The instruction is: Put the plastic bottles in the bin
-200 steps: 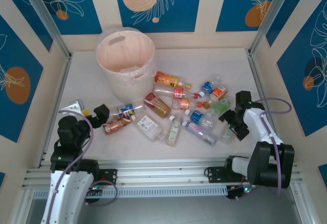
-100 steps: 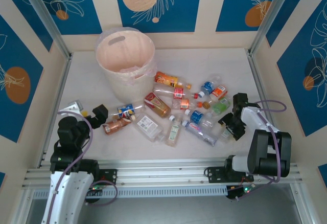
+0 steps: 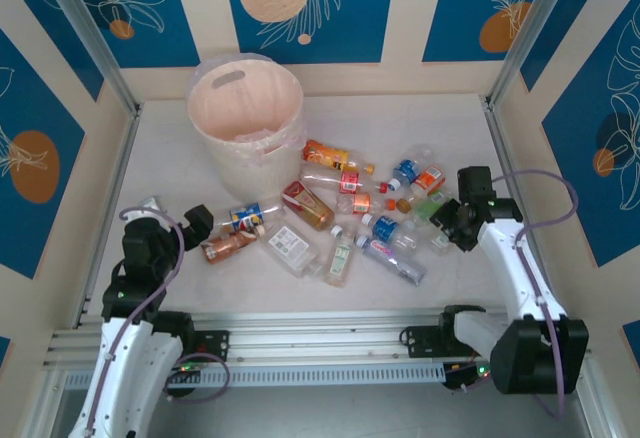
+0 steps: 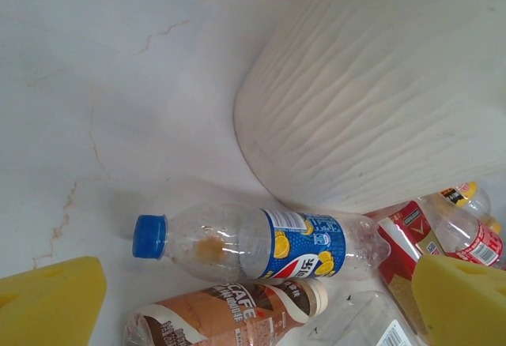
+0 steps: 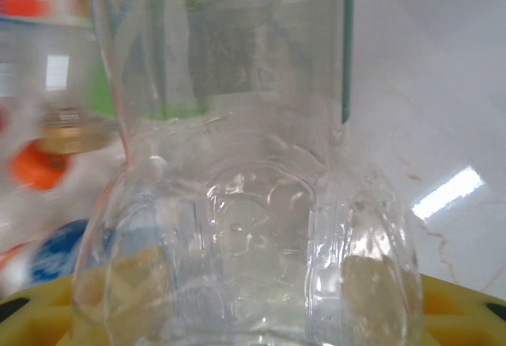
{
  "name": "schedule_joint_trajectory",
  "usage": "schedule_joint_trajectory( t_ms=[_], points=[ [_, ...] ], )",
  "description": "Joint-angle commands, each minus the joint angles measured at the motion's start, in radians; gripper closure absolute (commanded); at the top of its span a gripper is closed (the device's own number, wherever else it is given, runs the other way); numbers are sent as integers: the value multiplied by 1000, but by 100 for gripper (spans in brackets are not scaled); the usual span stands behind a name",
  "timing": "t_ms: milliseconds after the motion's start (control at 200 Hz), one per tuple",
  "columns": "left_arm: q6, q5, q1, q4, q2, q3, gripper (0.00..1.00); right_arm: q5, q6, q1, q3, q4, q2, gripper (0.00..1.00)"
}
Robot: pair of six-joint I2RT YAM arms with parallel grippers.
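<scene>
Plastic bottles (image 3: 308,205) lie strewn over the middle of the bench (image 3: 440,128); the bin (image 3: 245,108) stands at its far-left corner.
From above, the right end effector (image 3: 452,224) sits at the heap's right edge and the left end effector (image 3: 186,223) near the bench's left edge. The haul to the bin crosses the whole heap, so a low carry could send bottles rolling. Left wrist: pads (image 4: 47,306) apart and empty, with a blue-capped bottle (image 4: 253,243) lying ahead beside the bin wall. Right wrist: a clear green-labelled bottle (image 5: 237,164) seems clamped between yellow pads; slick, thin plastic could buckle and slip out.
</scene>
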Motion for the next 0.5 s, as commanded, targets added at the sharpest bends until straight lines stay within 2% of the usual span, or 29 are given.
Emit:
schedule_joint_trajectory(
  t_ms=[0, 135, 295, 495],
  points=[
    [-24, -19, -7, -14, 15, 34, 0, 45, -31, 97, 126, -56, -23, 55],
    [-32, -12, -7, -9, 48, 34, 0, 95, -91, 266, 341, -36, 61, 56],
    [-32, -2, -7, -9, 73, 37, 1, 153, -223, 459, 662, 28, 258, 56],
    [-29, 8, -7, -9, 96, 44, 1, 136, -427, 608, 1076, 139, 551, 56]
  ],
)
